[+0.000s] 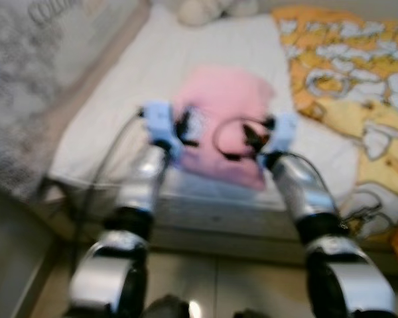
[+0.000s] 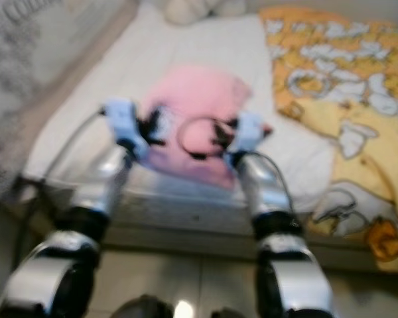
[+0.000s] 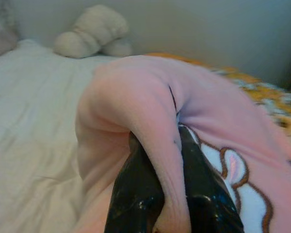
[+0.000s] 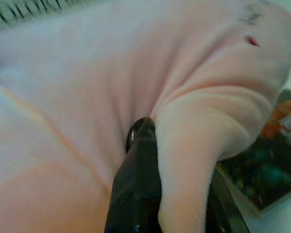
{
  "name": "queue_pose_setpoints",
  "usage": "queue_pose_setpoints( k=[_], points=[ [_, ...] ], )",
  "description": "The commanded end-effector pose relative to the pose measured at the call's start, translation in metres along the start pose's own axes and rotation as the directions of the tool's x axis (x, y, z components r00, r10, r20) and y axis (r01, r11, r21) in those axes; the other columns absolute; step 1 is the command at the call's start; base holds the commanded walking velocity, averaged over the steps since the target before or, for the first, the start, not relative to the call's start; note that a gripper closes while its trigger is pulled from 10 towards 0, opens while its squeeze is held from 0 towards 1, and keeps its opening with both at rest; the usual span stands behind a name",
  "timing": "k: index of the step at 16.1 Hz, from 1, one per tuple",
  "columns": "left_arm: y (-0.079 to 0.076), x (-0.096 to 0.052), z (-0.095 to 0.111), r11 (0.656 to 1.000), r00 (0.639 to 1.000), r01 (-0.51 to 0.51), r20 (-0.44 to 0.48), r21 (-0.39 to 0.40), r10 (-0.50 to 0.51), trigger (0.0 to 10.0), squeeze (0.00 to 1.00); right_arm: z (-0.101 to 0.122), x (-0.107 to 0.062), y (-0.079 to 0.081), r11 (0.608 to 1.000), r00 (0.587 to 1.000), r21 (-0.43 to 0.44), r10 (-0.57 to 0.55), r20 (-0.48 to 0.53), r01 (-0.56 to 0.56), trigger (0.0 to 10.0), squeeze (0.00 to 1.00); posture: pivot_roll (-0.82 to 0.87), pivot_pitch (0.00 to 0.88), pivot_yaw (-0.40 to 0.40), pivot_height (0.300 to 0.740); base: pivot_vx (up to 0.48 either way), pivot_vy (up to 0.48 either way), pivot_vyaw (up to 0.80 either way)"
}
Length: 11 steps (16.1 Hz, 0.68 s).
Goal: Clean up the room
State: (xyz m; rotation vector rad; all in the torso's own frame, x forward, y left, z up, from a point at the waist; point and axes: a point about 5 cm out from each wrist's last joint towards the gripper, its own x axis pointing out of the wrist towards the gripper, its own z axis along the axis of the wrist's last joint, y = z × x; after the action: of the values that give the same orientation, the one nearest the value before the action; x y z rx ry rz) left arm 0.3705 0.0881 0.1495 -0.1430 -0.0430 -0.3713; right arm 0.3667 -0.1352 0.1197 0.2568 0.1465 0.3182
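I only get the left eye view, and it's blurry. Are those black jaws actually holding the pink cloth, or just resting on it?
Observer: Holding. In the left wrist view the left gripper has a fold of the pink cloth pinched between its fingers.
Operator: And the other one?
Observer: Same. The right gripper is shut on a bunched ridge of it in the right wrist view.
Operator: Is the cloth plain pink?
Observer: No. The left wrist view shows a white cartoon figure with brown outlines printed on it.
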Motion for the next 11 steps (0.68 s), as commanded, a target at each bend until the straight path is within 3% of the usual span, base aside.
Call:
queue_pose_setpoints(
  k=[1,3,6,8,11],
  points=[
    [0.005,0.004,0.018,1.000,0.997,-0.019,0.069,0.020,0.017,10.0,0.00,0.010,0.005,0.011,0.999,0.998,-0.029,0.046,0.032,-0.045,10.0,0.00,0.06,0.000,-0.011,0.740,0.000,0.480,0.00],
    [0.008,0.003,0.017,0.998,0.995,-0.061,0.074,0.007,0.061,10.0,0.00,0.007,0.006,0.013,0.998,0.998,-0.034,0.058,0.012,-0.058,10.0,0.00,0.07,0.000,-0.013,0.740,0.000,0.478,0.00],
    [0.013,0.002,0.018,0.996,0.992,-0.089,0.087,0.014,0.088,10.0,0.00,0.002,0.006,0.021,0.992,0.995,-0.066,0.103,-0.017,-0.104,10.0,0.00,0.06,0.000,-0.019,0.740,0.000,0.000,0.00],
    [0.016,0.001,0.017,0.992,0.991,-0.112,0.075,0.055,0.107,10.0,0.00,0.000,0.005,0.021,0.992,0.995,-0.079,0.096,-0.018,-0.097,10.0,0.00,0.07,0.000,-0.022,0.740,0.461,0.000,0.00],
    [0.018,0.000,0.014,0.990,0.990,-0.131,0.061,0.058,0.128,10.0,0.00,-0.001,0.005,0.021,0.992,0.996,-0.088,0.091,-0.020,-0.092,10.0,0.00,0.07,0.000,-0.023,0.740,0.480,0.000,0.53]
  ],
)
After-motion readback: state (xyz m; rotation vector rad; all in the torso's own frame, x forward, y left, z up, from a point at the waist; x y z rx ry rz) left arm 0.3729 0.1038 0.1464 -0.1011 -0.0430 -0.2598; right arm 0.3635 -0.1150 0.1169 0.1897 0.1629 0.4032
